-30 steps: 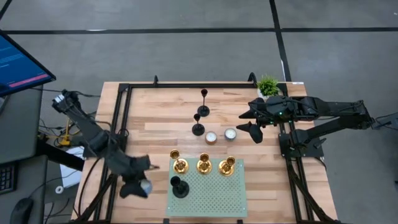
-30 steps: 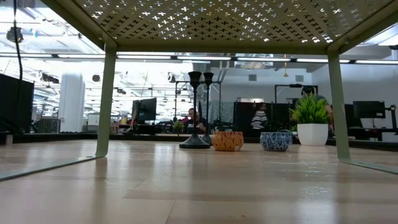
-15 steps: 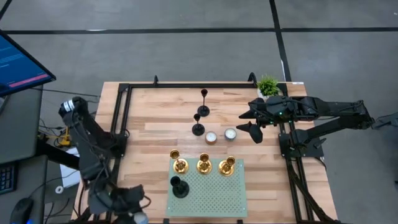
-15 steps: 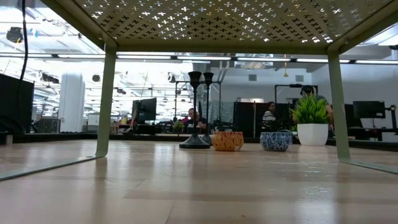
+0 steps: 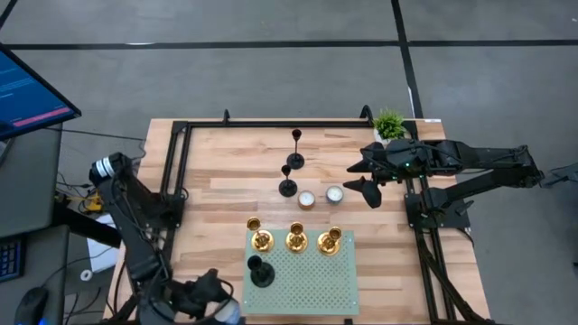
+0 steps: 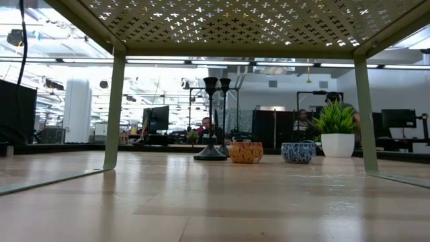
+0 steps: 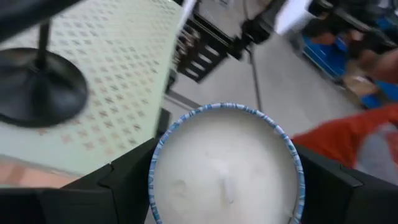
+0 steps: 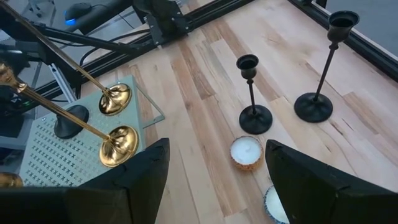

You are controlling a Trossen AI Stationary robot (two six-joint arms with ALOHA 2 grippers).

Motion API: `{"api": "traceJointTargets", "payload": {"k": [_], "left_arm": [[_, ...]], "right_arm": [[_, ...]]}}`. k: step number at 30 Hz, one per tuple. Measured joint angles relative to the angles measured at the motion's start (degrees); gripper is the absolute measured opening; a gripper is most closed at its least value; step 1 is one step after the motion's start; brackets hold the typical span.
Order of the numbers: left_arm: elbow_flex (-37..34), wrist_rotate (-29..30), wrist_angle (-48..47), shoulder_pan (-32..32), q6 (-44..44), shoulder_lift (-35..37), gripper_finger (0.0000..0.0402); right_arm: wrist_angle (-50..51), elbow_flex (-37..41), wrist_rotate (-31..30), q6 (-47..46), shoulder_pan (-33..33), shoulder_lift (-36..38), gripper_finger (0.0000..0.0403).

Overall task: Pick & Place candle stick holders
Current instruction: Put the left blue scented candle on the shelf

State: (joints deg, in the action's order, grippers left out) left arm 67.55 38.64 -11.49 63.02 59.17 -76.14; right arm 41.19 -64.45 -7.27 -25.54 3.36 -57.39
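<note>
Candle stick holders (image 5: 296, 239) (no readable writing) crowd the rack (image 5: 307, 280); left gripper (image 7: 224, 180) clamps a candle (image 7: 225, 168), right gripper (image 8: 214, 171) gapes.

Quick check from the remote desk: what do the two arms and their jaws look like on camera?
Both are matte black, jointed arms. The left arm has a pale round cap at one joint. The right arm shows a small green light near its wrist. The right gripper has broad, flat, angular black jaws.

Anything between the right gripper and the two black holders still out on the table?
Two small candle bowls, orange and blue, sit between the open right gripper and the shorter black holder, close to the straight line. Toward the taller black holder, nothing visible stands in the way.
</note>
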Motion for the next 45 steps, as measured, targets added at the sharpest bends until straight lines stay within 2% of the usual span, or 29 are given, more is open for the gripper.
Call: {"api": "traceJointTargets", "payload": {"k": [6,17,45], "left_arm": [[0.0,4.86,1.83,-0.68,-0.23,-4.82,0.0299],[0.0,5.08,2.56,-5.17,-6.83,-6.78,0.0299],[-0.02,4.71,-0.25,-6.12,-14.49,-8.38,0.0299]], "right_arm": [[0.02,0.0,1.15,0.42,0.0,0.0,0.0256],[0.02,0.0,2.97,0.46,0.04,0.01,0.0256],[0.02,0.0,4.48,0.0,0.04,0.0,0.0256]]}}
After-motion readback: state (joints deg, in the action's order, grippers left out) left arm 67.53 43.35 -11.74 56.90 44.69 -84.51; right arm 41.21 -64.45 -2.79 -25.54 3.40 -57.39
